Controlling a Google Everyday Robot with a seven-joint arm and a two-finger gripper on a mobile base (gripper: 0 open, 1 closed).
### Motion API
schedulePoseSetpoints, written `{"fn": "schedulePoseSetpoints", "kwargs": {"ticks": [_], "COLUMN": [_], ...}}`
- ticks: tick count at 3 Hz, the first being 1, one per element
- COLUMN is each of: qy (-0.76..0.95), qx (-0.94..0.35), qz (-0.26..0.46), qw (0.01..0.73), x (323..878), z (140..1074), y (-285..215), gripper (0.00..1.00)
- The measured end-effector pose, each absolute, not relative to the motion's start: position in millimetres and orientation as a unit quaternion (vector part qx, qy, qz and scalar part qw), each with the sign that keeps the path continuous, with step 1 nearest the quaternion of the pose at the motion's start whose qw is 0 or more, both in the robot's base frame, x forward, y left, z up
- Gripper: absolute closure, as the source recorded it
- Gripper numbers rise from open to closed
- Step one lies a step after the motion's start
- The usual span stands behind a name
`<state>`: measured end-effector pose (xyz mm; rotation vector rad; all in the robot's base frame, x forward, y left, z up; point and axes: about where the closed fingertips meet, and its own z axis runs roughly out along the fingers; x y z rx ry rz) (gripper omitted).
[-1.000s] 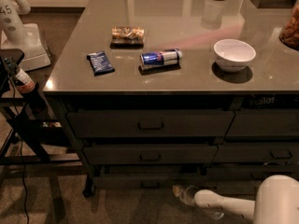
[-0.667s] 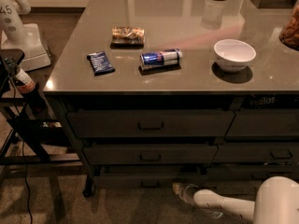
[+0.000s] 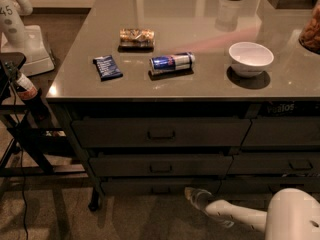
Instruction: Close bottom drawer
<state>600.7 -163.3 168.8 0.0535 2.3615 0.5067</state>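
The bottom drawer (image 3: pixel 150 186) is the lowest of the three-drawer stack under the grey counter; its low dark front stands about flush with the two taller fronts above it, with a small dark handle (image 3: pixel 161 189). My gripper (image 3: pixel 192 196) sits low at the end of the white arm (image 3: pixel 240 216), right at the drawer front's right part, just off the floor. The drawer's interior does not show.
On the counter (image 3: pixel 75 79) lie a blue packet (image 3: pixel 107 67), a snack bag (image 3: pixel 136 36), a lying blue can (image 3: pixel 172 62) and a white bowl (image 3: pixel 251 58). Another drawer stack (image 3: pixel 285 144) stands to the right. A black stand (image 3: pixel 22 109) with cables stands at left.
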Motion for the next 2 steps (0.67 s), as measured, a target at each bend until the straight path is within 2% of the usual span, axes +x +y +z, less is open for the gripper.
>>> {"fn": "schedulePoseSetpoints", "kwargs": {"ticks": [1,2], "qy": [0.915,0.923], "qx": [0.024,0.054], "qz": [0.196,0.176], "qw": [0.353,0.338], "x": [596.2,572.0], "z": [170.1,182.7], "y": [-164.7,-196.5], "gripper": [1.0,1.0]}}
